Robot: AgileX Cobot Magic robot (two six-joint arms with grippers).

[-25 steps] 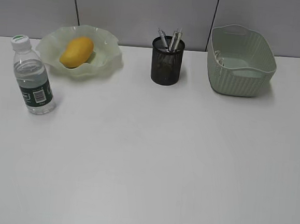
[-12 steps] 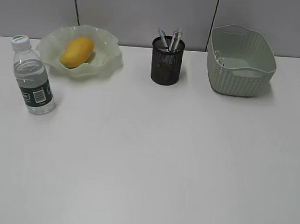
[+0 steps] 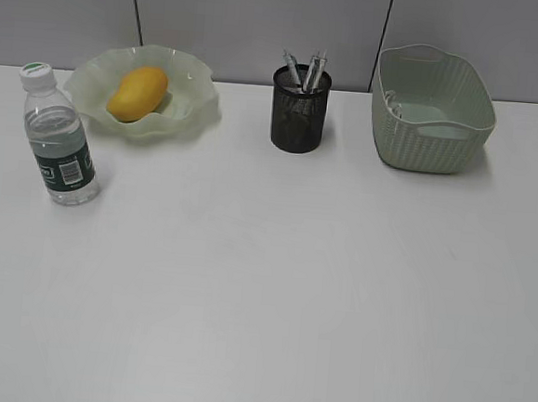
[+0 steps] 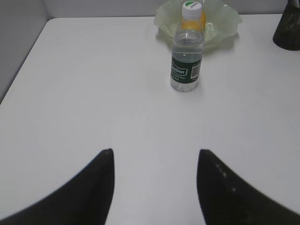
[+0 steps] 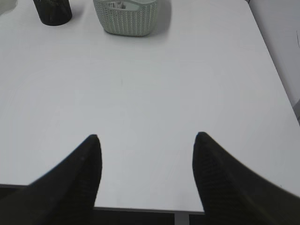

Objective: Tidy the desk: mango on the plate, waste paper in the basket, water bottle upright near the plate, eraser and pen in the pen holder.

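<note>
Mango (image 3: 137, 93): on plate (image 3: 191, 72), upper left.
Water bottle (image 3: 58, 140): upright, left.
Left gripper (image 4: 154, 161): jaws apart, empty.
Right gripper (image 5: 146, 145): jaws apart, empty.

On the clear plastic water bottle (image 4: 187, 51) I see a dark green label with white lettering and a barcode, both too blurred to read.

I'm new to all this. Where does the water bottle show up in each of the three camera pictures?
Exterior view: water bottle stands upright at the far left, in front of the plate.
Left wrist view: upper middle, upright, directly in front of the plate, hiding part of the mango.
Right wrist view: not in it.
Shared landmark: the black pen holder, visible in all three.
</note>
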